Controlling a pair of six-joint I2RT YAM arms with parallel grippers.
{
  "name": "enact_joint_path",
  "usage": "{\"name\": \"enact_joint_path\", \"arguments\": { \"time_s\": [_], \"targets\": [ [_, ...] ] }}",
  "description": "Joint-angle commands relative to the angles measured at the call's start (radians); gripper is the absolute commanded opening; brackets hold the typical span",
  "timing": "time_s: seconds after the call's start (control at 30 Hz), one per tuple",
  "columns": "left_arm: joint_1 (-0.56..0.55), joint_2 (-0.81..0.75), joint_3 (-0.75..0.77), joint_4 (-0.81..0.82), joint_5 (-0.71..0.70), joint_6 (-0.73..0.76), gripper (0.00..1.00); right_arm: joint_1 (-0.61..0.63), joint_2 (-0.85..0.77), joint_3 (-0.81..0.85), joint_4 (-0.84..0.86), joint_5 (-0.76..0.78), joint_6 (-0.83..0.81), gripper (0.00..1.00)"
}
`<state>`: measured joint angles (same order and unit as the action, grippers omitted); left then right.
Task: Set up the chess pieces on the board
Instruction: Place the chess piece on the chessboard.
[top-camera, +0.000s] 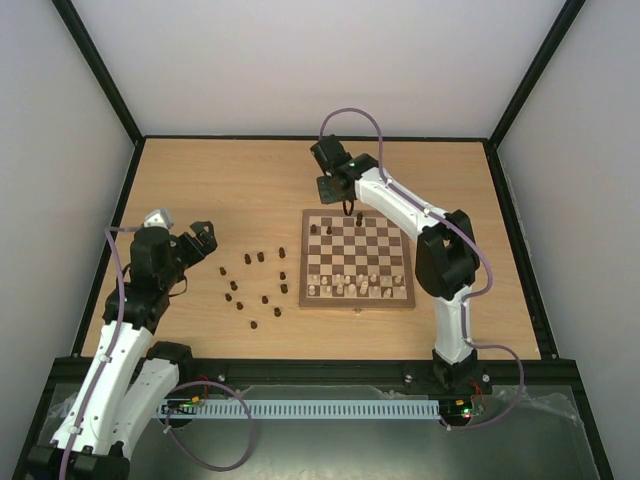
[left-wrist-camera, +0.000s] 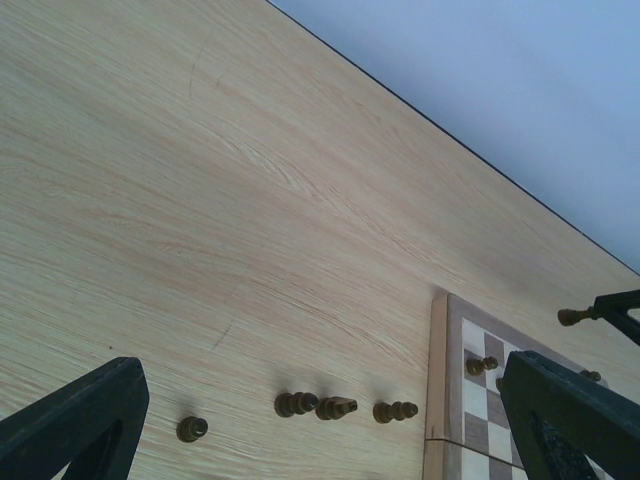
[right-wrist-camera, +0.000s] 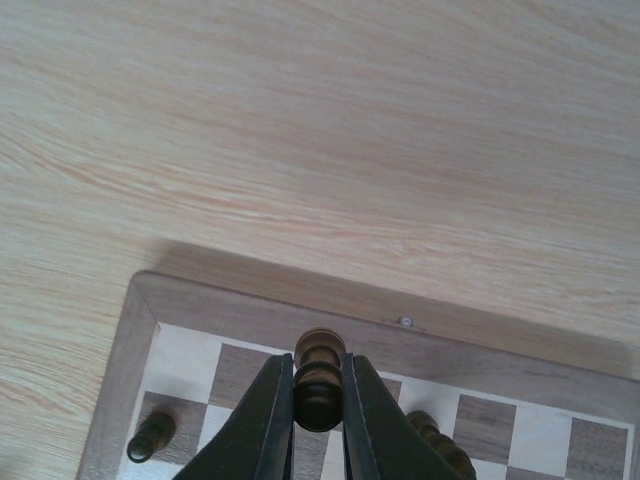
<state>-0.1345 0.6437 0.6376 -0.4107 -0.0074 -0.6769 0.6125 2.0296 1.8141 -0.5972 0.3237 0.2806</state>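
Observation:
The board (top-camera: 305, 262) lies right of centre on the table. My right gripper (top-camera: 347, 203) hovers over its far edge, shut on a dark chess piece (right-wrist-camera: 320, 352) held upright between the fingers (right-wrist-camera: 268, 420). A few dark pieces (top-camera: 314, 229) stand on the board's far rows; two show in the right wrist view (right-wrist-camera: 150, 437). Several dark pieces (top-camera: 250, 260) are scattered on the table left of the board. My left gripper (top-camera: 203, 240) is open and empty beside them. Its view shows several of these pieces (left-wrist-camera: 336, 408) between its spread fingers (left-wrist-camera: 85, 420), and the board's border (left-wrist-camera: 438, 400).
Cream pieces (top-camera: 350, 288) fill the board's near rows. Black frame rails (top-camera: 300, 138) and white walls bound the wooden table. The right gripper with its piece (left-wrist-camera: 572, 317) shows at the right edge of the left wrist view.

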Motion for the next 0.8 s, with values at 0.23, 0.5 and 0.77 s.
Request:
{"name": "enact_joint_path", "arguments": {
  "time_s": [0.23, 0.5, 0.77],
  "targets": [
    [0.001, 0.005, 0.002, 0.013, 0.006, 0.016, 0.99, -0.002, -0.012, -0.078, -0.085, 0.041, 0.04, 0.04],
    [0.001, 0.014, 0.0, 0.018, 0.009, 0.018, 1.0, -0.002, -0.037, -0.157, -0.061, 0.035, 0.047, 0.04],
    [0.001, 0.01, -0.002, 0.015, 0.009, 0.016, 0.99, -0.002, -0.031, -0.183, -0.039, 0.039, 0.045, 0.04]
  ]
}}
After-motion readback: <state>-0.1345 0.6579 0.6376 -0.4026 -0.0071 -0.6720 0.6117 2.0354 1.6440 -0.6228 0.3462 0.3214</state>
